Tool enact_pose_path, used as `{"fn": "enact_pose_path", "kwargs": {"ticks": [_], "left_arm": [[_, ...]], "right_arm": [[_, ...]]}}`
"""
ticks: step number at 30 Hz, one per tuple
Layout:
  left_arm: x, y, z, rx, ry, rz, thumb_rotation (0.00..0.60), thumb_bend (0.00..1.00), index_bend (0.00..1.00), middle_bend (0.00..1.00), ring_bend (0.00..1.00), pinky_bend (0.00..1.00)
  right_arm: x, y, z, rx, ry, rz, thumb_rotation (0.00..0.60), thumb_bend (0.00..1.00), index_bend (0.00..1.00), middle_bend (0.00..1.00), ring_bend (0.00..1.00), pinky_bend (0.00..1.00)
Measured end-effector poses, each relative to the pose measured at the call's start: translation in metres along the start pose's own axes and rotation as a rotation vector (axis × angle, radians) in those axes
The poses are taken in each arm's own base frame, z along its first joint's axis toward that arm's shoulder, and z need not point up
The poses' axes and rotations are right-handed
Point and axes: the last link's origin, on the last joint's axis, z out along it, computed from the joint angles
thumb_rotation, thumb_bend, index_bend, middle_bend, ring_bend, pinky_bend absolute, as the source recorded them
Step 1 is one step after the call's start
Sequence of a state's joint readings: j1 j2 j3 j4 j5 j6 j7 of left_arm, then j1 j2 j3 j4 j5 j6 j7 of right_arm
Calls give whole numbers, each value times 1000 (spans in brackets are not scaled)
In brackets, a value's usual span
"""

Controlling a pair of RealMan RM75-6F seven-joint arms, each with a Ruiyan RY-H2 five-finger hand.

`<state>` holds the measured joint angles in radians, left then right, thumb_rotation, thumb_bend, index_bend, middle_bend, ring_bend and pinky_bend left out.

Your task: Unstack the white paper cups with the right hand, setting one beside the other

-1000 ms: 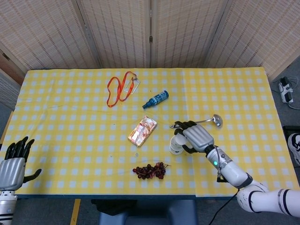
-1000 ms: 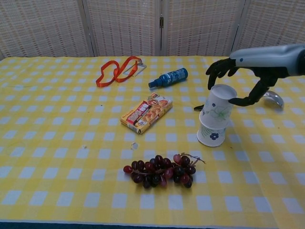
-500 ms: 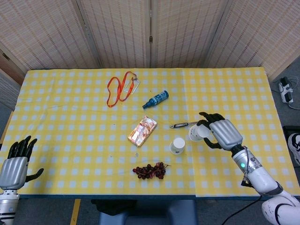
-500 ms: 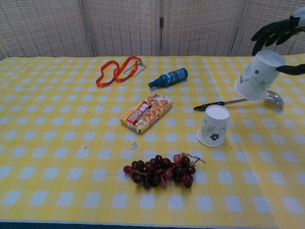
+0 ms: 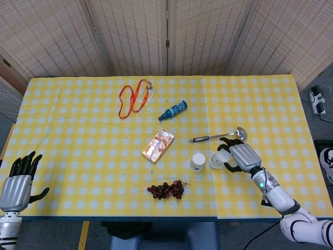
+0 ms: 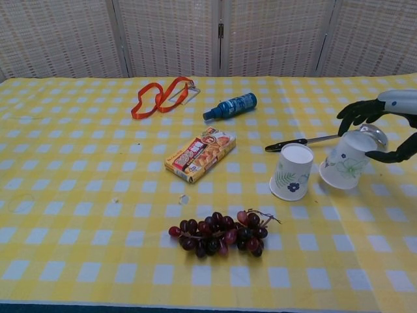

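- The right hand's fingers (image 6: 357, 111) curl over the upturned base of a white paper cup, thumb against its near side, so the right hand (image 5: 240, 155) grips the held cup (image 6: 345, 163).
- That cup is upside down and tilted, its rim low and toward the second cup; whether the rim touches the tablecloth I cannot tell.
- The second cup (image 6: 291, 171) stands upside down on the cloth at 9 o'clock from the held one, just beside it, with a narrow gap between their rims in the chest view.
- Both cups carry a small blue flower print and green leaves.
- A ladle (image 5: 218, 136) lies at 12 o'clock from the cups, its dark handle pointing toward 9 o'clock and its bowl behind the right hand.
- A bunch of red grapes (image 6: 220, 237) lies at 7 o'clock from the second cup, near it.
- A flat snack box (image 6: 201, 153) lies at 10 o'clock from the second cup, set askew on the checks.
- A blue bottle (image 6: 230, 107) lies on its side at 12 o'clock from the box.
- An orange lanyard (image 6: 160, 96) lies looped at 10 o'clock from the bottle, with a clear badge holder at its end.
- The left hand (image 5: 17, 183) hovers at the table's near left corner, well apart from everything, fingers spread and holding nothing.
- A yellow checked tablecloth (image 5: 78, 130) covers the table.
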<state>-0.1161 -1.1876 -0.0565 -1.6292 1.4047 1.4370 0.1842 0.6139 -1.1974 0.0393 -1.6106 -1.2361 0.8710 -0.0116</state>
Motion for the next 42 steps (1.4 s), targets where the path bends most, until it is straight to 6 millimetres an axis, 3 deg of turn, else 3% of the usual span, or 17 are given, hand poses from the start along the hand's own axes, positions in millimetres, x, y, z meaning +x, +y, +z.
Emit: {"fn": "enact_pose_path", "kwargs": {"ticks": [13,20,26,35,42], "left_arm": [[-1,-2,-1,6,-1,-2,600,245,9,0,0,0],[-1,-2,-1,6,-3,-3,600,244,9,0,0,0],[-1,-3,-1,8,-1,-7,600,245,9,0,0,0],[0,0,1,-8,19,-8,600,244,9,0,0,0],[5,11,0,-44,70,3,600,244,13,0,0,0]], "right_arm": [[-14,0,6,12,-28,2,600,475,327,121,155,136],[-13,1,2,10,-34,-6,600,475,29,86,108,101],[-8,4,-7,8,-1,11,600,475,0,43,99,93],[19,18,-46,-24,249,23,600,475,6,82,118,86],[27,29,-100,-77,458,43,600,475,15,92,120,86]]}}
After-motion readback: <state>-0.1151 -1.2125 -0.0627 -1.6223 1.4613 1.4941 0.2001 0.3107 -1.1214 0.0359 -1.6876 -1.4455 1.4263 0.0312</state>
